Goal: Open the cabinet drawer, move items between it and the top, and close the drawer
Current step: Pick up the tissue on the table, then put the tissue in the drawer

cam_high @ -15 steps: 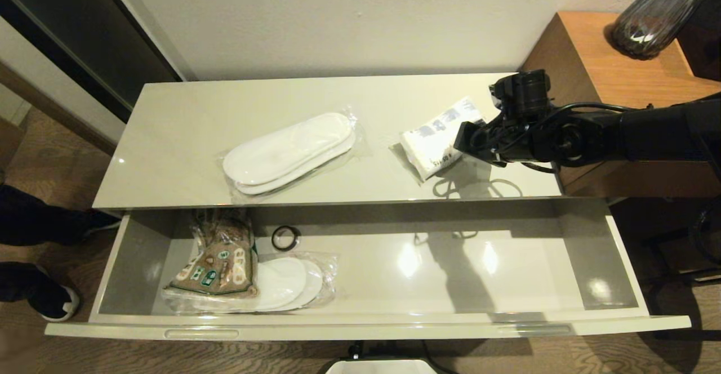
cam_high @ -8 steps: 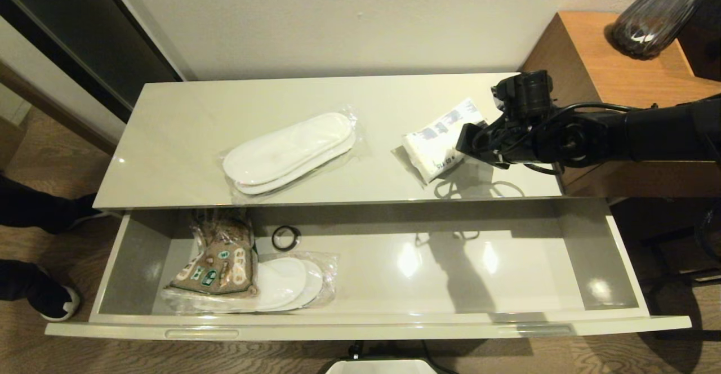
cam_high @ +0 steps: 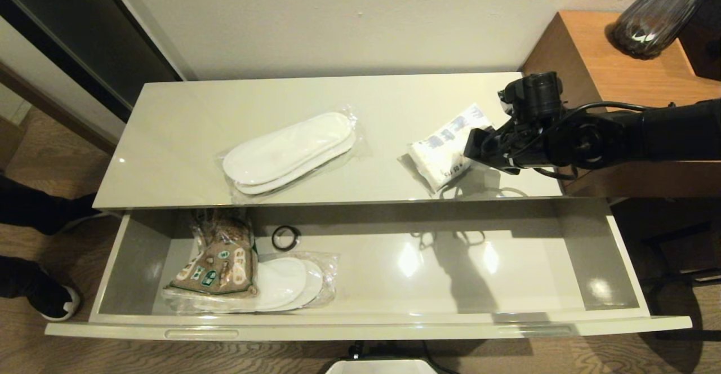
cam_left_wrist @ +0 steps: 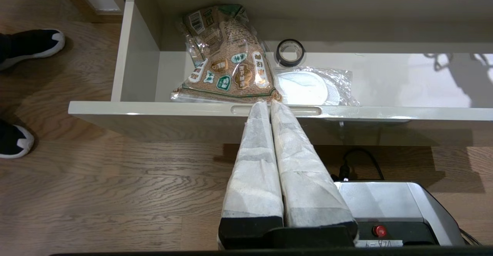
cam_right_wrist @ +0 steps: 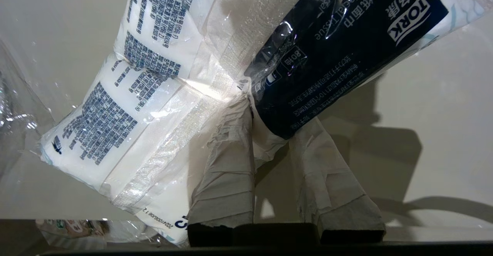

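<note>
Right gripper [cam_right_wrist: 265, 117] pinches the tissue pack [cam_high: 450, 146], held w/ one end lifted off the top [cam_high: 186, 137] nr its right end. Drawer [cam_high: 507, 275] open. Left gripper [cam_left_wrist: 269, 105], fingers shut, empty, by drawer front.

The wide cream-beige open drawer [cam_high: 597, 261] has bare floor across its middle and right; a brown printed packet [cam_high: 221, 261], wrapped white slippers [cam_high: 290, 284] and a small black ring [cam_high: 285, 237] crowd its left.
</note>
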Controlling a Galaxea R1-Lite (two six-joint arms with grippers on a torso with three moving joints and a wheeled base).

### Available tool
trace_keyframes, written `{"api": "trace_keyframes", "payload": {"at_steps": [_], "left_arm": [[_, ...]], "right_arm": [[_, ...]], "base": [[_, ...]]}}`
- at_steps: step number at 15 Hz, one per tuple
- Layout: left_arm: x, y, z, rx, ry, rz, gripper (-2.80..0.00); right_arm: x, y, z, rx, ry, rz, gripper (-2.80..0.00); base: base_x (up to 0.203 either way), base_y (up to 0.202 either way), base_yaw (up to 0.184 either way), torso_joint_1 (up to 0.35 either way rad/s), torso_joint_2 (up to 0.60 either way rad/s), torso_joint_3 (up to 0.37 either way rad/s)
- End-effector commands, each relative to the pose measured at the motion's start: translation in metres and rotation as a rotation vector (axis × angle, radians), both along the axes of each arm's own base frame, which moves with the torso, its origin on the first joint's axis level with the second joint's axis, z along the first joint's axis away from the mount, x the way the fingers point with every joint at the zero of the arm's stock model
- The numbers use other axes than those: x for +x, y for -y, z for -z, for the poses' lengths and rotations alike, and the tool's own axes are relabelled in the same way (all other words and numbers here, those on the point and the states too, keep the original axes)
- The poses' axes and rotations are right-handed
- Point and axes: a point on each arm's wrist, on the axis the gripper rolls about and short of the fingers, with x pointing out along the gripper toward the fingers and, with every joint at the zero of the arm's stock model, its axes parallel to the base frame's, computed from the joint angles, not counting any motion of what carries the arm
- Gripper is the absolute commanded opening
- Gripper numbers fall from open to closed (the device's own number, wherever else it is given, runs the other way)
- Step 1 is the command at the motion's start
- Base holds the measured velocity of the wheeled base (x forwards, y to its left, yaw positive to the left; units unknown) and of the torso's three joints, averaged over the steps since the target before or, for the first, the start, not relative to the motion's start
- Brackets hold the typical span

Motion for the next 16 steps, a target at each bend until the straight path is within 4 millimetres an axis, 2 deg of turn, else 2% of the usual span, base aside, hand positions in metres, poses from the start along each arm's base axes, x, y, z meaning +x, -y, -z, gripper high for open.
{"api": "trace_keyframes", "payload": {"at_steps": [1,8,16], "left_arm": [[0.000,0.000,0.000,-0.001,0.001,0.000,-2.80],[0.000,0.000,0.000,-0.001,0.001,0.000,-2.80],[0.000,0.000,0.000,-0.001,0.001,0.000,-2.80]], "right_arm": [[-0.013,0.004,-0.010,-0.007,0.015,-0.008,-2.80],[-0.047,0.010,-0.023,-0.049,0.016,-0.039,-2.80],[-0.073,0.008,-0.028,-0.056,-0.011,-0.068,-2.80]], "base": [[0.000,0.000,0.000,0.000,0.00,0.000],[0.000,0.000,0.000,0.000,0.00,0.000],[0.000,0.000,0.000,0.000,0.00,0.000]]}}
